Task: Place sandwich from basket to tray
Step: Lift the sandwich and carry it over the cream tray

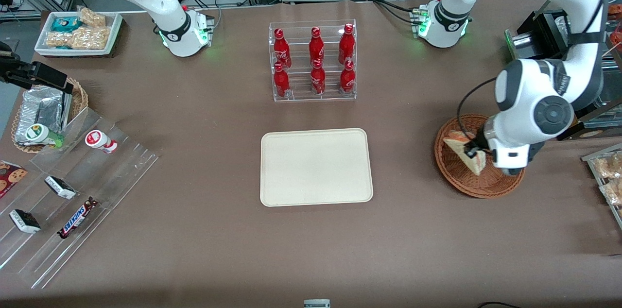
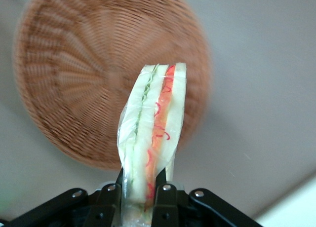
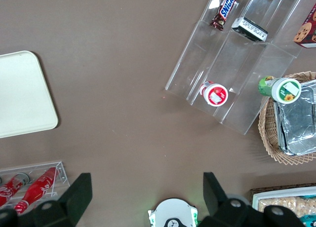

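My left gripper (image 1: 472, 151) is shut on the sandwich (image 1: 467, 150), a pale wedge in clear wrap, and holds it up above the round reddish-brown wicker basket (image 1: 457, 174). In the left wrist view the sandwich (image 2: 153, 123) stands clamped between the two black fingers (image 2: 165, 200), its red-orange and pale green filling facing the camera, with the basket (image 2: 74, 79) below it and nothing else in it. The cream-beige tray (image 1: 316, 166) lies flat at mid-table, toward the parked arm's end from the basket, with nothing on it; it also shows in the right wrist view (image 3: 22, 94).
A clear rack of red bottles (image 1: 313, 60) stands farther from the front camera than the tray. A clear stepped shelf with snacks (image 1: 73, 196), a small wicker basket with foil packs (image 1: 41, 109) and a white tray of snacks (image 1: 77, 31) lie toward the parked arm's end. Bagged snacks (image 1: 607, 177) sit beside the basket.
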Controlling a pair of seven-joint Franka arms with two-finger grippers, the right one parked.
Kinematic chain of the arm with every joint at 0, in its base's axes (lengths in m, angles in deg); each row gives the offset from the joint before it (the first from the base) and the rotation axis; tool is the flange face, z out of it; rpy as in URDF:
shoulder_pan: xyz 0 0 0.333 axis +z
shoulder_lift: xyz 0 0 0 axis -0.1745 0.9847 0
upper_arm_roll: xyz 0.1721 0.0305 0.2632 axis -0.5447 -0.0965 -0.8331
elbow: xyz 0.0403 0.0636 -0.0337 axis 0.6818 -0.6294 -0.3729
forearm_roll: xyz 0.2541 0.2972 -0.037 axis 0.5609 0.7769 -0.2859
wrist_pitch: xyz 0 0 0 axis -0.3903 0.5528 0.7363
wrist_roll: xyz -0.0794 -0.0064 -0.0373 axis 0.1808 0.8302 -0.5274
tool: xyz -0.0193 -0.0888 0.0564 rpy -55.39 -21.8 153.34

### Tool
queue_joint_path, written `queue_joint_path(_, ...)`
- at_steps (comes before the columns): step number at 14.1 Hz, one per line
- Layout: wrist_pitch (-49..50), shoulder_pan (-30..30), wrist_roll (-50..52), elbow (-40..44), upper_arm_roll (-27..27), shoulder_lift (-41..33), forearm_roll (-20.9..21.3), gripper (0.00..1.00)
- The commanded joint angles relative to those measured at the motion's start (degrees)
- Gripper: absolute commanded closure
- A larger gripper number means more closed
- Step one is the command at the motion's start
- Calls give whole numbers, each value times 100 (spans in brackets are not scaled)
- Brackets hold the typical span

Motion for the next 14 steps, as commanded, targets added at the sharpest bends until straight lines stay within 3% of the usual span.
queue_joint_path(1, 121, -780, 33, 519, -57, 336, -198, 97)
queue_joint_path(6, -194, -2187, 32, 1960, -57, 1566, -217, 97)
queue_joint_path(10, -1406, -2830, 6, 2059, -57, 1971, -340, 97)
queue_joint_path(14, -1882, -3200, 6, 2287, -48, 2437, -331, 97)
